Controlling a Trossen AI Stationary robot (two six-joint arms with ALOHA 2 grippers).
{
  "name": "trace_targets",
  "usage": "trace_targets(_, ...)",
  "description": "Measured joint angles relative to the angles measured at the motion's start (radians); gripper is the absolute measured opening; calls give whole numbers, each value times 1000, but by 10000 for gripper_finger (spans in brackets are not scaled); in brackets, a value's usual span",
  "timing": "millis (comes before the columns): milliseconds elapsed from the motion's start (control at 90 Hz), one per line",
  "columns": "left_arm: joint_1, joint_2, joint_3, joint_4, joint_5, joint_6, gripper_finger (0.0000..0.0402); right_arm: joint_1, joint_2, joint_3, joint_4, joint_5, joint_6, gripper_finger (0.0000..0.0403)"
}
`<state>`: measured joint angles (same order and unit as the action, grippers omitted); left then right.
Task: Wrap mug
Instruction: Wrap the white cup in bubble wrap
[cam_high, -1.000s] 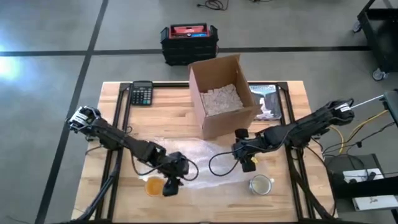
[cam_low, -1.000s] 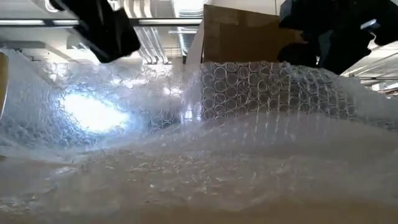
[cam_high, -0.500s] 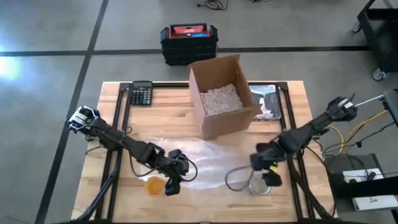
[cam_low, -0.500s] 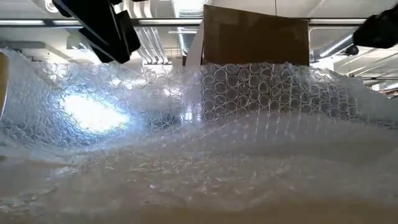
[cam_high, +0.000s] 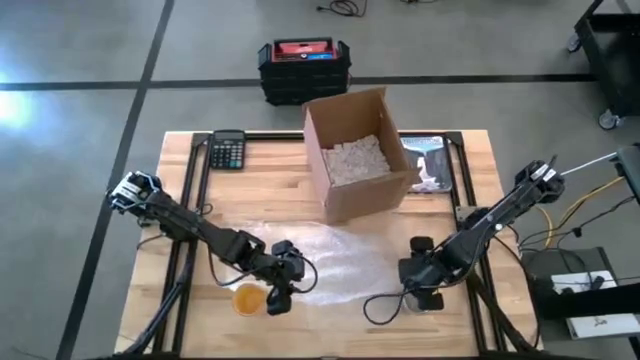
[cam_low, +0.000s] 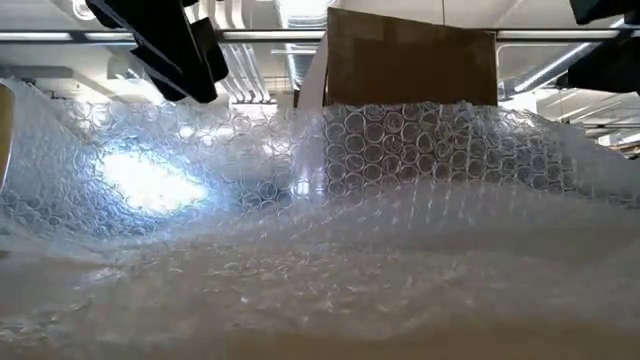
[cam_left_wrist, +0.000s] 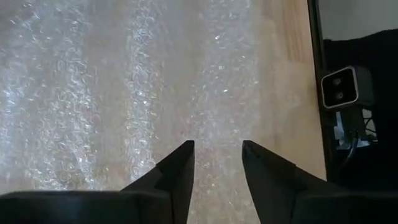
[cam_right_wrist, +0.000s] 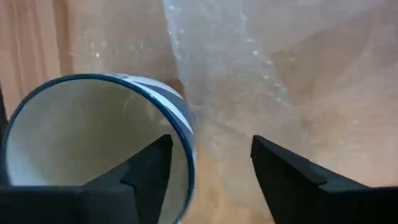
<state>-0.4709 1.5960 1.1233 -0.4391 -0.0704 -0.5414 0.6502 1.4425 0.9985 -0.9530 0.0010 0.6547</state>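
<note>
One mug, not yet wrapped — the right gripper (cam_right_wrist: 208, 180) straddles its rim!

Fingers open, one inside the mug (cam_right_wrist: 93, 137) and one outside, nothing clamped, at the table's near right, beside one bubble wrap sheet (cam_high: 330, 255). Left gripper (cam_left_wrist: 216, 180) hovers open and empty over the sheet's near left. One orange cup (cam_high: 247, 299), one box (cam_high: 355, 150), one calculator (cam_high: 228, 150).

Glossy clear plastic bubble wrap (cam_high: 335, 255), smooth glazed ceramic mug (cam_right_wrist: 93, 143), pale matt wooden table (cam_high: 270, 185), brown matt cardboard box (cam_high: 365, 195)
</note>
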Motion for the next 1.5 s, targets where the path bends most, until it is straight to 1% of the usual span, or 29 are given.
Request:
trace_targets(111,0,16,0,-2,0,12,116,0,39,4,-2,-10,15,120)
trace_targets(233,-1,19,0,-4,0,36,104,0,53,49,-30,-58,10,31)
trace_targets(267,-3,19,0,-4,-1,40,101,-1,51,72,-41,-77,5,17)
trace_targets(300,-3,18,0,-4,-1,43,97,-2,49,100,-61,-90,3,12)
trace_targets(333,-4,16,0,-4,-1,43,94,-2,48,138,-82,-113,8,14)
trace_targets(400,-7,12,0,-4,-5,43,86,-2,44,229,-136,-116,20,20)
trace_targets(456,-12,12,0,-4,-22,45,80,-2,41,306,-168,-111,14,19)
trace_targets(500,-13,12,-1,-4,-34,54,76,-4,40,358,-171,-85,-9,12)
trace_targets(544,-13,13,-1,-4,-45,61,72,-8,41,399,-154,-28,-54,7)
trace_targets(600,-15,14,-1,-4,-49,62,69,-22,45,434,-131,80,-106,7)
trace_targets(667,-15,14,-1,-4,-52,65,64,-54,54,447,-100,226,-163,9)
trace_targets(711,-15,14,-1,-3,-53,75,62,-90,68,447,-61,302,-205,9)
trace_targets(767,-15,12,-1,-3,-54,82,60,-143,93,447,0,359,-250,8)
trace_targets(800,-15,11,-1,-3,-54,84,60,-177,114,447,37,369,-277,8)
trace_targets(878,-15,8,-1,-2,-55,84,60,-257,169,447,102,346,-333,8)
trace_targets(944,-15,7,-1,-4,-54,84,59,-318,228,448,145,271,-365,8)
trace_targets(1000,-16,7,-1,-8,-54,79,59,-354,279,450,144,197,-376,8)
trace_targets(1078,-17,7,-1,-12,-54,76,59,-383,338,450,128,156,-386,8)
trace_targets(1211,-17,7,-1,-12,-54,75,59,-414,415,452,141,148,-385,8)
trace_targets(1289,-17,7,-1,-7,-54,76,59,-423,426,454,156,143,-373,17)
trace_targets(1389,-17,6,-1,5,-55,81,59,-425,436,454,197,158,-368,41)
trace_targets(1500,-17,6,-1,19,-55,84,59,-424,411,453,210,148,-373,82)
